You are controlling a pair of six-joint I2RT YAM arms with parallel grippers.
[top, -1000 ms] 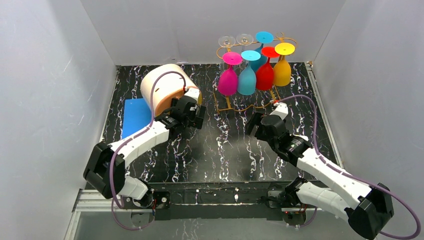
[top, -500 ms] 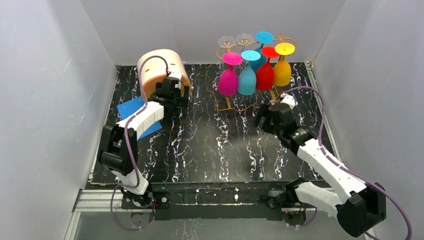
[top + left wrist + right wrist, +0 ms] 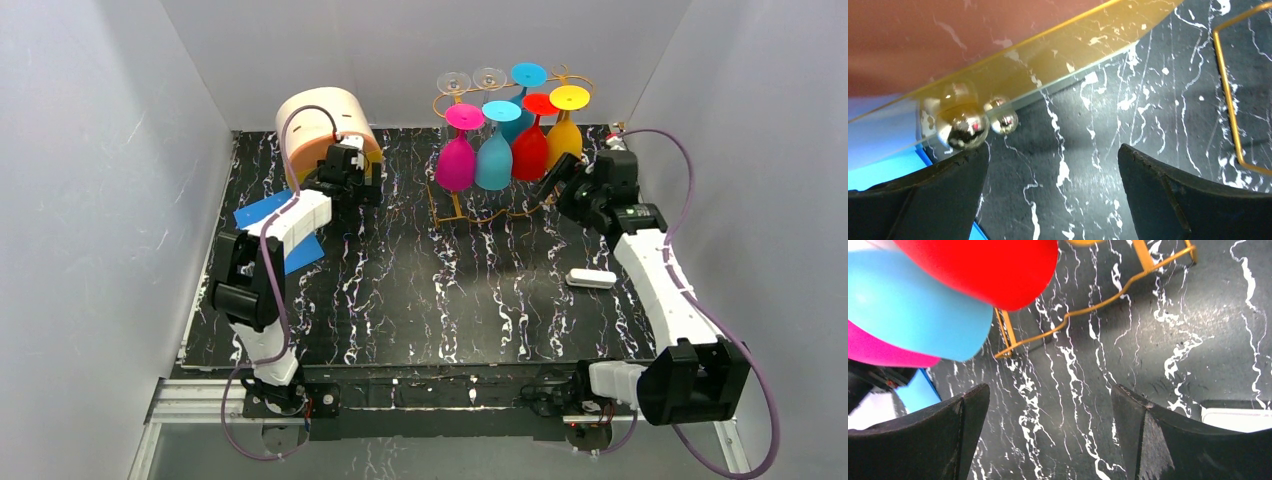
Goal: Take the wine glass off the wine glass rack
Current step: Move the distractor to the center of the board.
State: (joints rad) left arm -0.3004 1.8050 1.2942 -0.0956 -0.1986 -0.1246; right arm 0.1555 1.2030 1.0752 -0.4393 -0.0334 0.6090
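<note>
**Rack.** The golden-orange thin-wire wine glass rack (image 3: 1144, 257) stands at the far edge of the black white-veined marble table (image 3: 450, 300), right of centre. Seven glasses hang on it, bowl down:
- near row, left to right: magenta wine glass (image 3: 456, 160), light-blue wine glass (image 3: 493, 160), red wine glass (image 3: 530, 150), yellow wine glass (image 3: 565, 145);
- far row: teal wine glass (image 3: 528, 75) and two clear wine glasses (image 3: 453, 82).

No glass is off the rack.

**Right gripper.** The right gripper (image 3: 1048, 390) hovers just right of the yellow wine glass, at the right end of the rack. Its fingers are spread wide and grasp nothing.

**Left gripper.** The left gripper (image 3: 1053, 150) is at the far left, close to the lower edge of the round peach-coloured cylindrical container (image 3: 320, 125), near two silver balls (image 3: 962, 129). Its fingers are also released and empty.

**Other items.** A flat blue sheet (image 3: 270, 215) lies near the container. A small white oblong object (image 3: 590, 279) lies on the table beside the right arm.
</note>
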